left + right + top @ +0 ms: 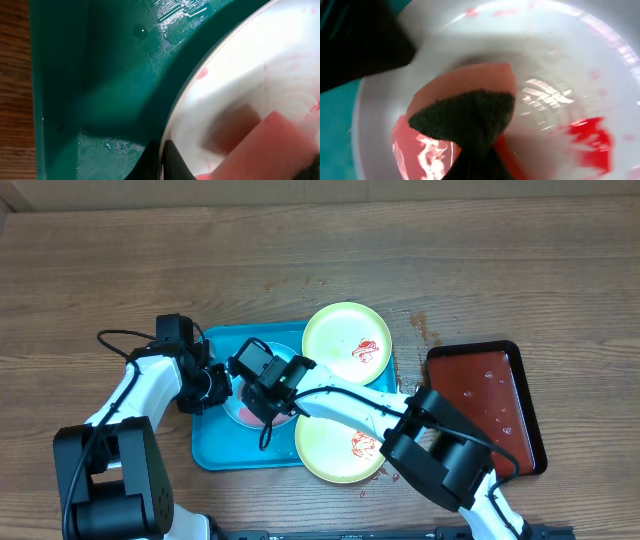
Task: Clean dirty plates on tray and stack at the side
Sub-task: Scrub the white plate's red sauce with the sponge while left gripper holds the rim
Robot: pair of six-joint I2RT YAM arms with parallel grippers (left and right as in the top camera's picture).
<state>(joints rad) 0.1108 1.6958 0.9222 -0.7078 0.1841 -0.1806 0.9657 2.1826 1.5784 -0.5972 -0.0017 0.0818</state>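
The turquoise tray [215,448] holds a small white plate [243,416], mostly covered by both grippers. My left gripper [227,391] is shut on that plate's left rim; in the left wrist view the two dark fingertips [172,162] pinch the pale rim [240,75]. My right gripper [268,406] is shut on a pink sponge [462,90] with a dark scouring face, pressed into the plate's centre [555,65] beside red sauce smears [590,137]. Two lime-green plates, each with red sauce, lie at the tray's back right [346,343] and front right [335,450].
A dark red-brown tray [490,405] with a black rim lies to the right of the turquoise one. Small sauce spots mark the wooden table [420,325] behind it. The front green plate overhangs the turquoise tray's front edge.
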